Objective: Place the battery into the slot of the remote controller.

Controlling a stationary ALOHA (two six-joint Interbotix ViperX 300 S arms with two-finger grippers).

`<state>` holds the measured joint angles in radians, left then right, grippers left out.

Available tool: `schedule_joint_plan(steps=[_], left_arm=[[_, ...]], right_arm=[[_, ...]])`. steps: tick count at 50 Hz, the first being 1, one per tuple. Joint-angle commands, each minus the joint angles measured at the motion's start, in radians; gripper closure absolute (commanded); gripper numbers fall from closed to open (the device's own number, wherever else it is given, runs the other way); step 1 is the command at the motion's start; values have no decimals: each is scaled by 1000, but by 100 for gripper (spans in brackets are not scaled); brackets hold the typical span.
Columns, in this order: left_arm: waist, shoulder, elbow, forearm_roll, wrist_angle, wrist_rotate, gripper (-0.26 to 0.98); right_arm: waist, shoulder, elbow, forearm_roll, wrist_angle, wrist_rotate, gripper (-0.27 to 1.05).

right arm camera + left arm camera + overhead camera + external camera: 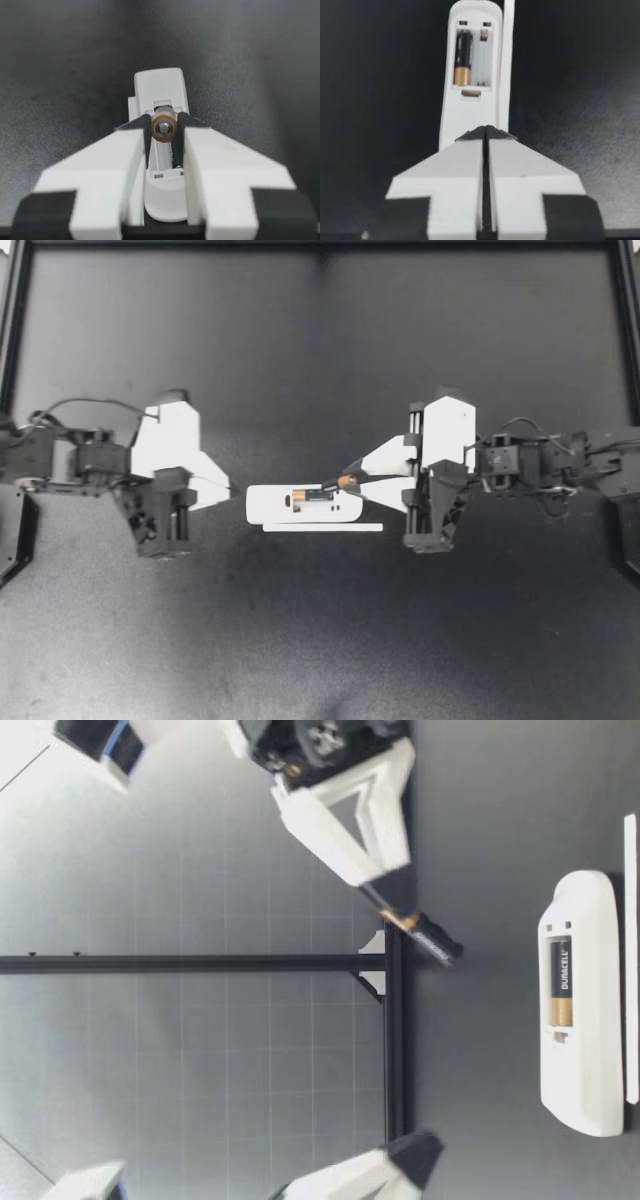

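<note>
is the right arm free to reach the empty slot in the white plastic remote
Probably yes: my right gripper, shut on a black-and-copper battery, hangs above the white remote; its empty slot lies uncovered.

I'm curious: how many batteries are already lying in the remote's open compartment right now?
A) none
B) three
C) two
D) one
D: the left wrist view shows one battery lying in the compartment of the remote controller, with the bay beside it empty, while my right gripper holds a second battery above the remote.
</note>
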<state>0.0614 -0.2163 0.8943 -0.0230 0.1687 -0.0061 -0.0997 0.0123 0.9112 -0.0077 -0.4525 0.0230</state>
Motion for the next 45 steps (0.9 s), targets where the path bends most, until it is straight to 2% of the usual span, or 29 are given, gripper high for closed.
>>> schedule_joint_plan(steps=[1,21,45], left_arm=[[11,40,-48,3,26,0,90],[17,181,-123,3,49,8,90],[17,252,-92,2,-48,3,90]], right_arm=[[-8,21,-18,2,-26,0,73],[-8,117,-52,0,-54,-3,73],[3,166,-92,-2,-43,-2,73]])
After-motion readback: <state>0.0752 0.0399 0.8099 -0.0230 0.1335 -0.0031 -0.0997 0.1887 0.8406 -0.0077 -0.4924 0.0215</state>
